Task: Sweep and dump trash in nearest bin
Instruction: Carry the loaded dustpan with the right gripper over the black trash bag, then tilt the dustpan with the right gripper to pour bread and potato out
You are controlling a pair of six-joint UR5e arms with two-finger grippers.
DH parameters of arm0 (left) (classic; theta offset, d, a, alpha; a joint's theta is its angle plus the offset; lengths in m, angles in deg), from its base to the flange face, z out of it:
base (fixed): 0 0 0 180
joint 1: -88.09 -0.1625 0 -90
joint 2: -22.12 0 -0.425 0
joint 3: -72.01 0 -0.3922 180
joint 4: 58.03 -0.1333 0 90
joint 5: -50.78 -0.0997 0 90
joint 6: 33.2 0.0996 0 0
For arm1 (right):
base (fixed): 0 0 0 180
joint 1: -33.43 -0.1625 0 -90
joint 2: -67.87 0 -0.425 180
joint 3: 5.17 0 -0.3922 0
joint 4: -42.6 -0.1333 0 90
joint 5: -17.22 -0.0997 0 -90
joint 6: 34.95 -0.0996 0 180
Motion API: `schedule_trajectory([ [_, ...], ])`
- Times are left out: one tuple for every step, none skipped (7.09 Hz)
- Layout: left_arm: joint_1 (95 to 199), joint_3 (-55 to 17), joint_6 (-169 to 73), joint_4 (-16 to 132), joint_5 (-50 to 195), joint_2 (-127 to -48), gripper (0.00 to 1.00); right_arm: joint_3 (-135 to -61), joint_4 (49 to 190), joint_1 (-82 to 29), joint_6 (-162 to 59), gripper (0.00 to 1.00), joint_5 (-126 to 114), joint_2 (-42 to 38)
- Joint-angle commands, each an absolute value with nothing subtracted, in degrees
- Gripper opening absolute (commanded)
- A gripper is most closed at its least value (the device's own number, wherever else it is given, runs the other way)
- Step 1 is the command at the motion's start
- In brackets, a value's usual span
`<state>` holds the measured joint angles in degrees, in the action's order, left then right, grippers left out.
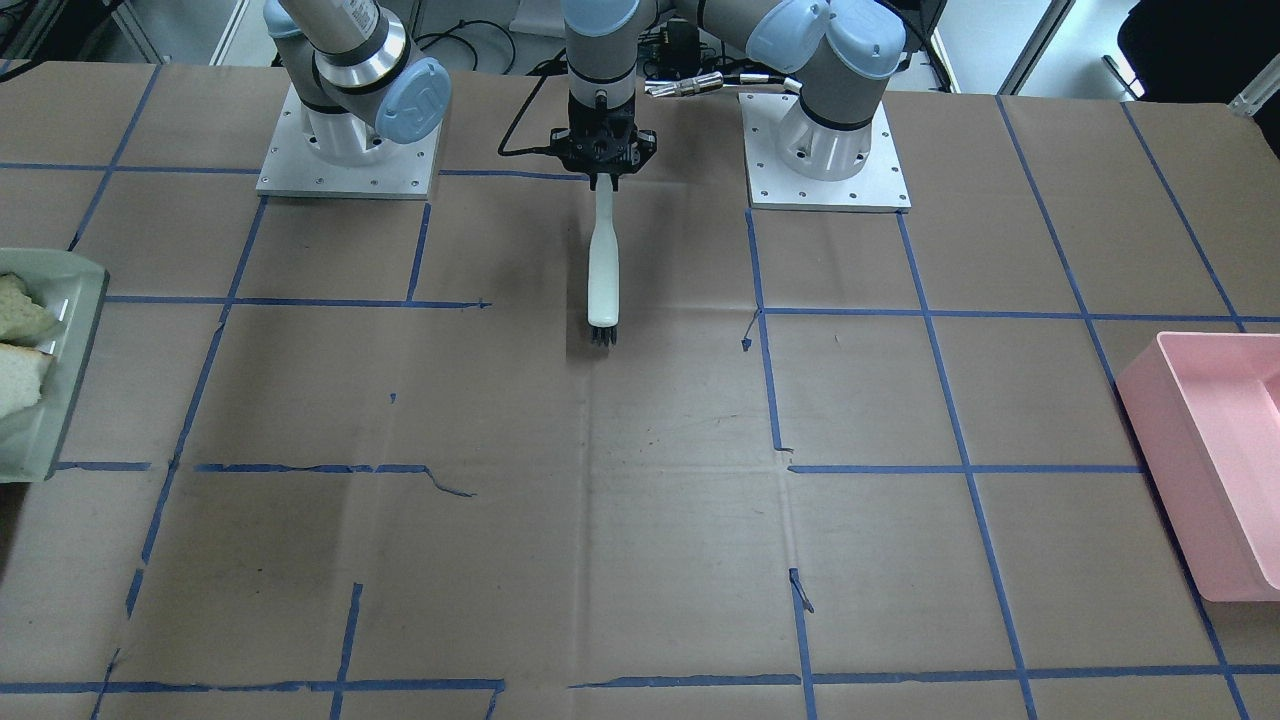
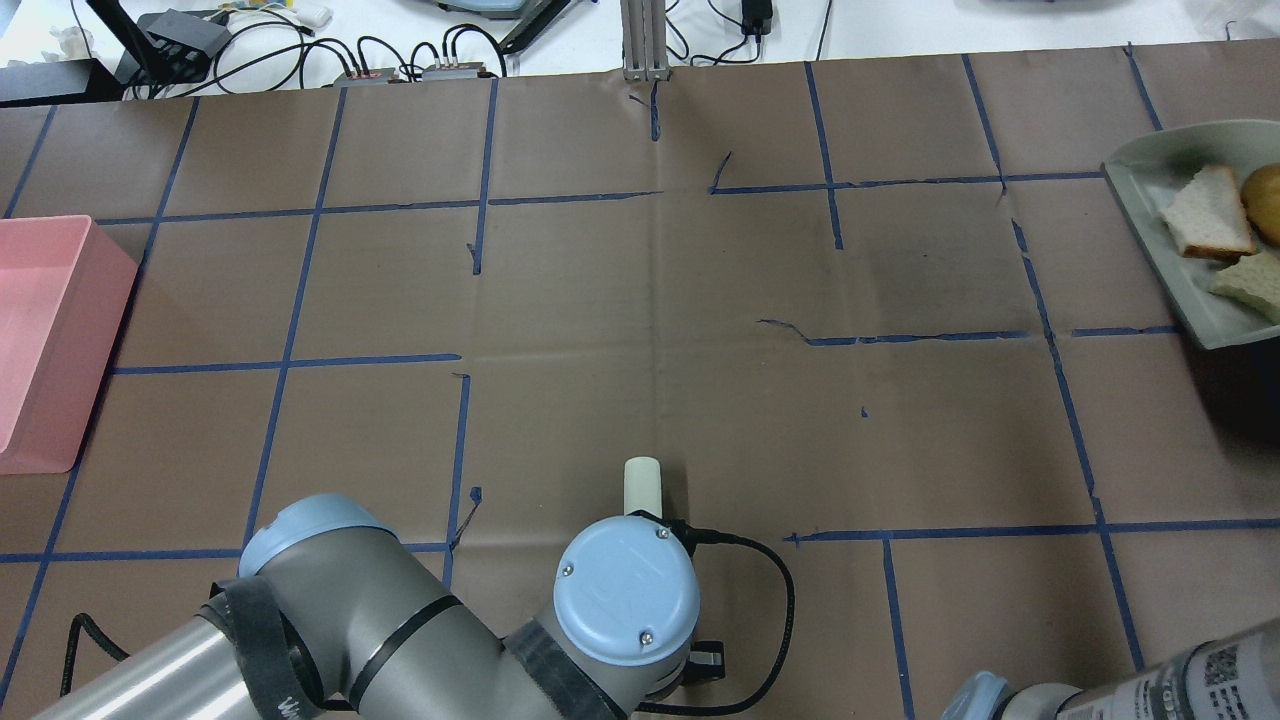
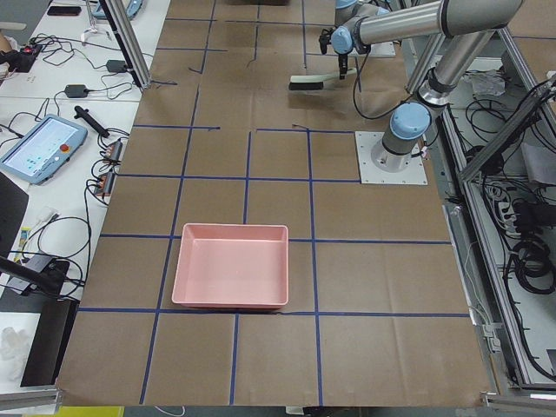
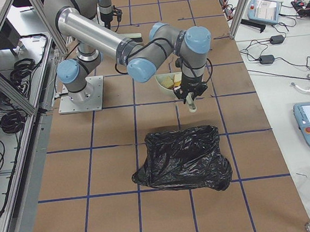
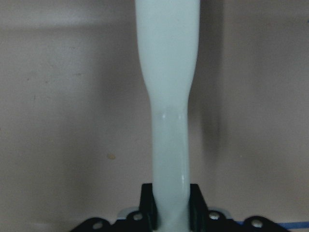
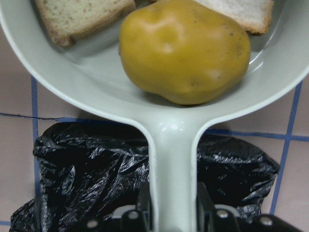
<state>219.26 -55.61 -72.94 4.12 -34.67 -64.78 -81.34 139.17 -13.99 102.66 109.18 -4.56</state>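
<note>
Left claw (image 5: 170, 213) clamped on a smooth white brush (image 1: 603, 268), right claw (image 6: 173, 212) clamped on the shiny pale green dustpan (image 6: 91, 84) handle, lumpy yellow potato (image 6: 186, 48) and two soft bread pieces (image 6: 77, 17) inside the pan, at the desk (image 1: 640, 500) right end, beside a crinkly black bag (image 6: 87, 166)

Open table (image 1: 640, 520) between pink bin (image 1: 1190, 480) and dustpan (image 1: 75, 340), brush (image 1: 603, 265) mid-rear

Front, overhead views opposed; share pink bin (image 1: 1236, 450).
</note>
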Motion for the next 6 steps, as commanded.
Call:
schedule_trajectory([
  [219.4, -55.79, -73.1, 2.96, -32.21, -65.51, 0.0, -81.28, 140.16, -8.42, 108.2, 0.0, 109.24, -4.11],
  [219.74, -55.79, -73.8, 0.44, -32.1, -66.55, 0.0, -81.28, 141.73, -7.01, 110.05, 0.0, 109.41, -4.11],
  [221.57, -55.79, -76.51, -2.37, -32.28, -67.96, 0.0, -81.19, 142.61, -4.56, 111.55, 0.0, 109.41, -3.76],
  [222.2, -55.61, -76.97, -2.49, -32.8, -68.23, 0.0, -81.19, 143.84, -2.62, 113.31, 0.0, 109.24, -3.76],
  [222.21, -55.61, -76.54, -2.23, -33.15, -67.19, 0.0, -81.19, 146.29, -0.78, 114.63, 0.0, 109.06, -3.58],
  [222.47, -56.05, -76.36, -2.14, -33.16, -66.66, 0.0, -81.11, 149.1, 0.63, 114.73, 0.0, 108.98, -2.36],
])
